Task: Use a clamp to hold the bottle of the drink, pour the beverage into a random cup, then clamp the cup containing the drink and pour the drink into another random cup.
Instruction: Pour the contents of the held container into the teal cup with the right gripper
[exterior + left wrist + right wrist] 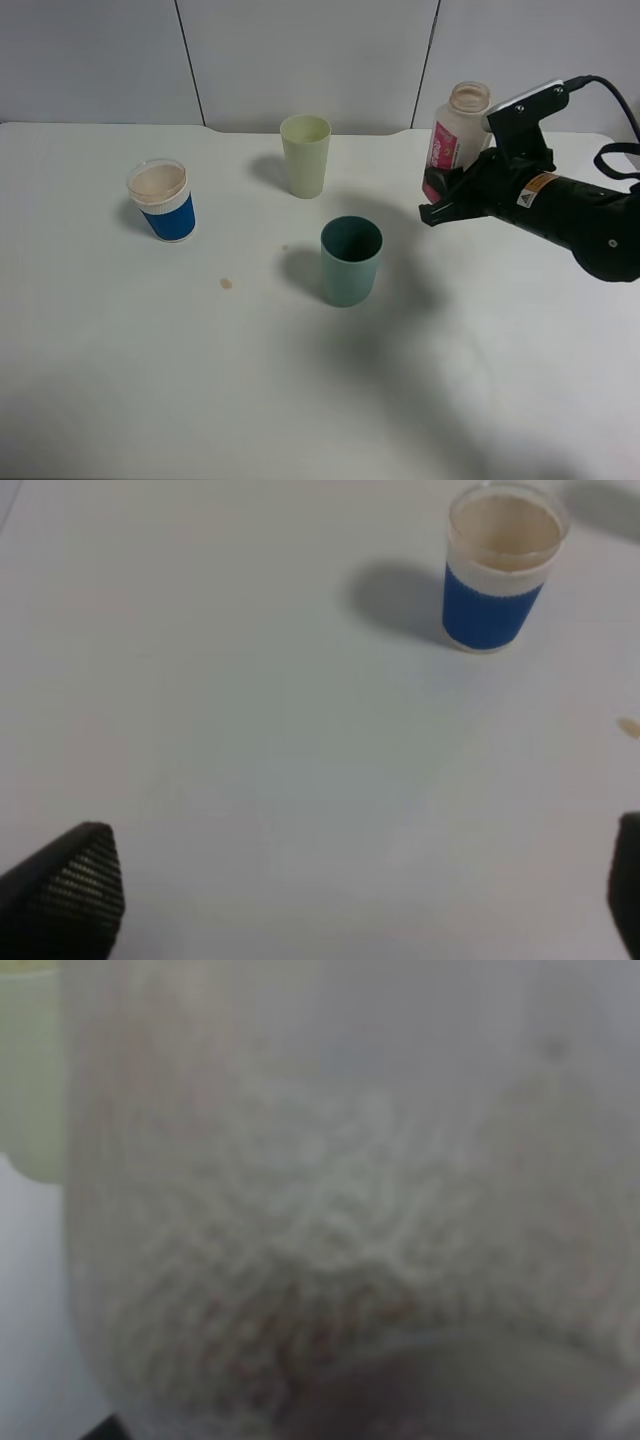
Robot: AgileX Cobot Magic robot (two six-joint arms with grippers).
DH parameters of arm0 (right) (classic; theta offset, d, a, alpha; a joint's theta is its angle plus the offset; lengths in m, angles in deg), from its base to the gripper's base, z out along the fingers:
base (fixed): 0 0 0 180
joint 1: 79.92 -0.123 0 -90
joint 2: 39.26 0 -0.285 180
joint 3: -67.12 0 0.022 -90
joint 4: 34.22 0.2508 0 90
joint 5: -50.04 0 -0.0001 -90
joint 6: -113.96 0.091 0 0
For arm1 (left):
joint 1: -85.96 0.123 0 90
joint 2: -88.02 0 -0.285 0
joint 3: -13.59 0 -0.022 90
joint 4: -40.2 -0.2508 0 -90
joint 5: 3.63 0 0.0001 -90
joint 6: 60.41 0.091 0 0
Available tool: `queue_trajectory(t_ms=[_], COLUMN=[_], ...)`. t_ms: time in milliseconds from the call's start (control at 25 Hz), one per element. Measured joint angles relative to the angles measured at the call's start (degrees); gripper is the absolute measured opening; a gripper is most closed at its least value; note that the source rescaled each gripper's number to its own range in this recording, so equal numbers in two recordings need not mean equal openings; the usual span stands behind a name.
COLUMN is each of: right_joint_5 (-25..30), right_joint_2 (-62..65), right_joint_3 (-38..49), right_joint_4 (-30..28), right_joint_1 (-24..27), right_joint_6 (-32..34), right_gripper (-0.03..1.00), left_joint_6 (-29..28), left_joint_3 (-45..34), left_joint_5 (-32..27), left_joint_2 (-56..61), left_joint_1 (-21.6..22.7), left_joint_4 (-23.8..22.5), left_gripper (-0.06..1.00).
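gripping low on the small translucent whitish plastic bottle with the red-pink label (446, 140), the right black-jawed gripper (445, 198) is clenched on it at the right rear of the white table (200, 380), seemingly leaving the open neck free to tip toward the teal plastic cup (351, 262) nearby. the bottle sits between the fingers, filling the wrist view. the left gripper (350, 890) hangs released, well apart from the blue-and-white cup (495, 580).

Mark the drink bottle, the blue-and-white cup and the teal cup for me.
drink bottle (453, 135): exterior high view, on its side below the neck.
blue-and-white cup (168, 216): exterior high view, on its blue lower band.
teal cup (351, 266): exterior high view, on its outer wall.
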Motion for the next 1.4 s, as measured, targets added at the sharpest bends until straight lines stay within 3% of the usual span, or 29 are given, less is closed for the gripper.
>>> queue_trajectory(t_ms=[320, 560, 840, 1280, 1400], right_joint_5=[14.4, 23.2, 25.9, 24.3, 28.0], right_joint_2=[2.7, 3.6, 3.6, 3.6, 3.9], right_joint_3=[-6.9, -12.7, -13.4, -13.4, -13.5], right_joint_4=[-1.1, -6.1, -12.5, -20.1, -24.4], right_joint_1=[-2.8, -4.6, -5.0, -5.4, -5.4], right_joint_6=[-3.6, -3.8, -3.3, -0.6, -0.1], right_gripper=[0.02, 0.02, 0.02, 0.02, 0.02], left_joint_6=[0.0, 0.0, 0.0, 0.0, 0.0], left_joint_3=[0.0, 0.0, 0.0, 0.0, 0.0], left_joint_5=[0.0, 0.0, 0.0, 0.0, 0.0], left_joint_2=[0.0, 0.0, 0.0, 0.0, 0.0], left_joint_1=[0.0, 0.0, 0.0, 0.0, 0.0], left_joint_4=[0.0, 0.0, 0.0, 0.0, 0.0], left_gripper=[0.94, 0.94, 0.94, 0.94, 0.94])
